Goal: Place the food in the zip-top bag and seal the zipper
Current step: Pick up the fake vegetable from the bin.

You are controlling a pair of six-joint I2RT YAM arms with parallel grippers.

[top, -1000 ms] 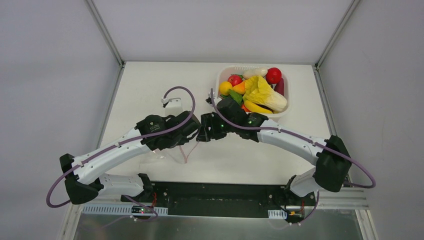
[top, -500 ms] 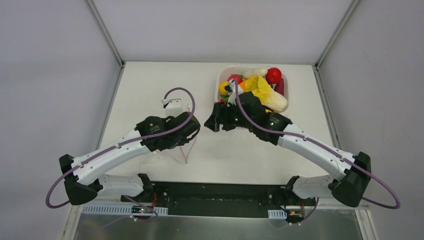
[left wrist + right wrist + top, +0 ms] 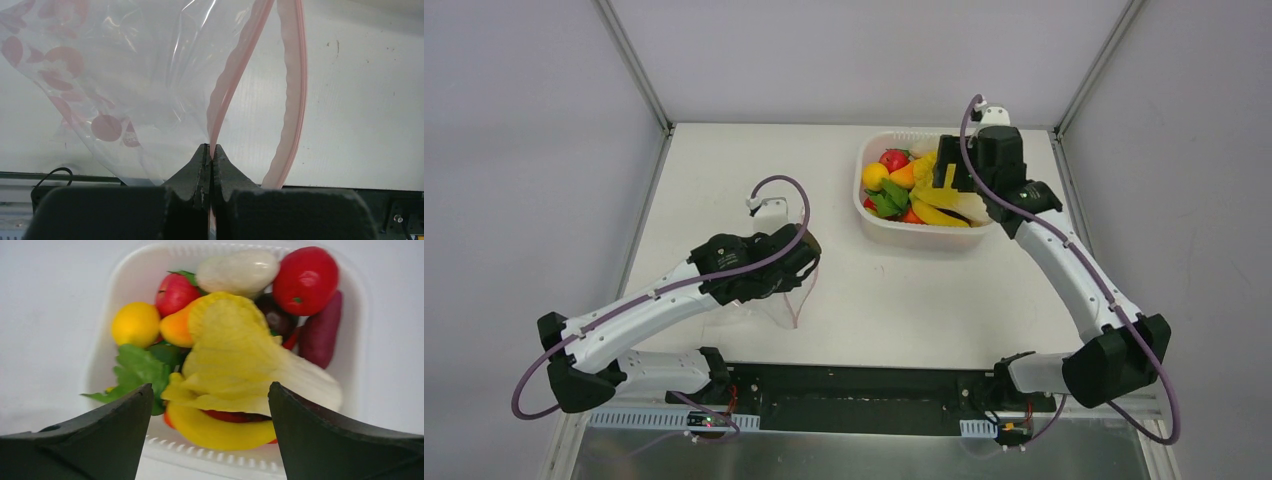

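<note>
The clear zip-top bag [image 3: 115,85] with pink spots hangs open under my left gripper [image 3: 210,150], which is shut on one lip of its pink zipper [image 3: 235,65]; the other lip [image 3: 295,90] bows away to the right. In the top view the bag [image 3: 789,300] is mostly hidden by the left gripper [image 3: 796,262]. The food [image 3: 924,185] lies piled in the white basket [image 3: 869,215]: yellow cabbage [image 3: 235,355], banana [image 3: 220,432], red tomato [image 3: 305,280], apple [image 3: 175,292], lemon [image 3: 135,324], purple piece [image 3: 320,332]. My right gripper [image 3: 210,395] is open and empty above the basket [image 3: 102,365].
A small white block [image 3: 771,212] is fixed to the back of the left gripper. Grey walls enclose the table on three sides. The basket stands at the back right of the table [image 3: 894,290].
My right arm has swung from beside the bag at the table's middle back and right to over the basket. My left gripper stays shut on the bag's zipper lip, almost still.
</note>
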